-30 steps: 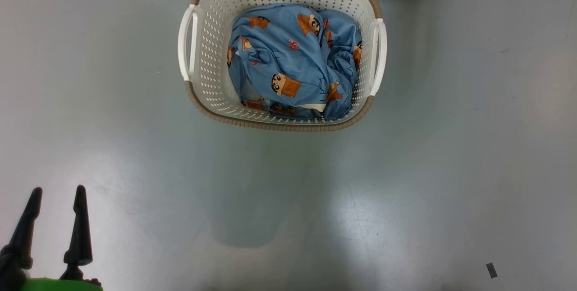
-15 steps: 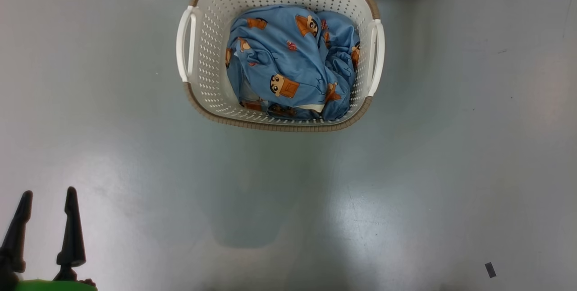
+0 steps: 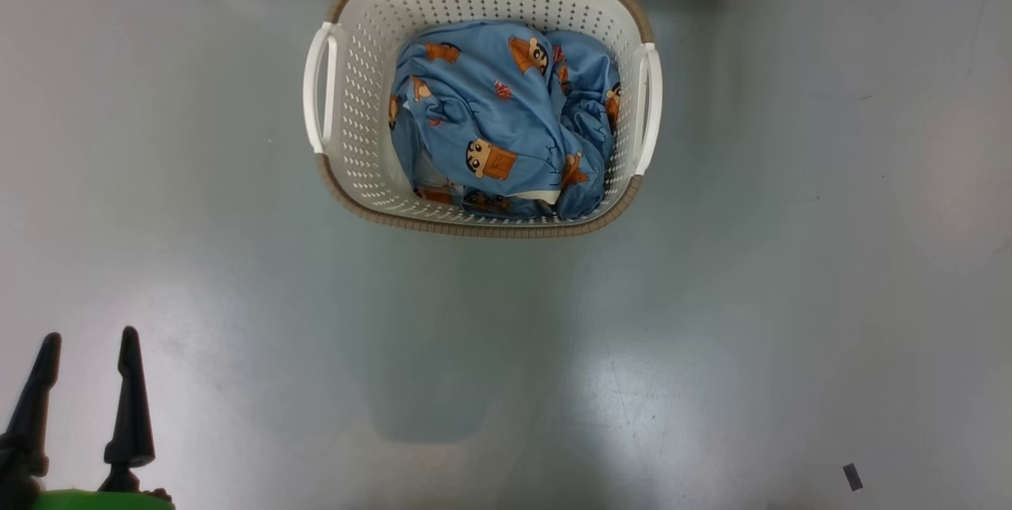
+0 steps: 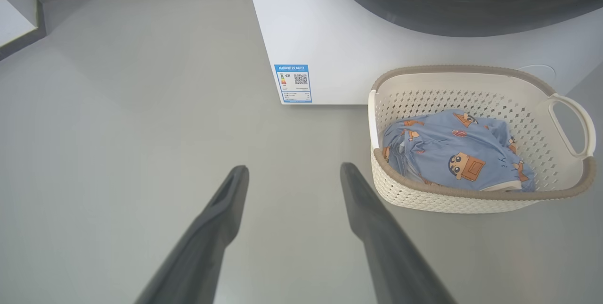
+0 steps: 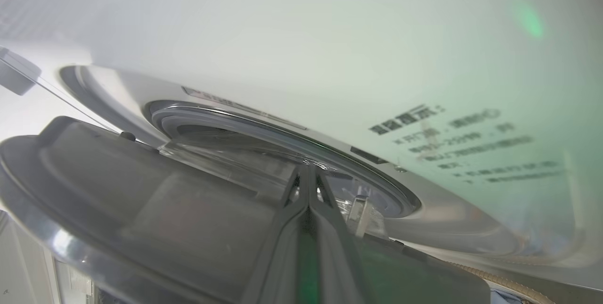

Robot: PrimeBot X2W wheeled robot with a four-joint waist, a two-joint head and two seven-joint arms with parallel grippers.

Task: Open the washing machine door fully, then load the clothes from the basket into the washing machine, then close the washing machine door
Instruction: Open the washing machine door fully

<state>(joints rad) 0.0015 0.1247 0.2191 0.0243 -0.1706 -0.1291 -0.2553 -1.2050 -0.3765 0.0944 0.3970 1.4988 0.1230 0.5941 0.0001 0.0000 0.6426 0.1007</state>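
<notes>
Left claw (image 3: 90,334) hangs released over the floor (image 3: 711,296). Right claw (image 5: 308,174) is clenched at the ajar washing machine door (image 5: 118,200). The clothes (image 3: 498,115) lie in the basket (image 3: 348,138), just before the washing machine (image 4: 330,35).

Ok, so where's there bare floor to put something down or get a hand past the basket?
Bare floor lies wide on both sides of the basket, and between its near rim and the left gripper. Crowded: the basket's far rim sits close up to the washing machine, and the clothes cover most of its bottom.
</notes>
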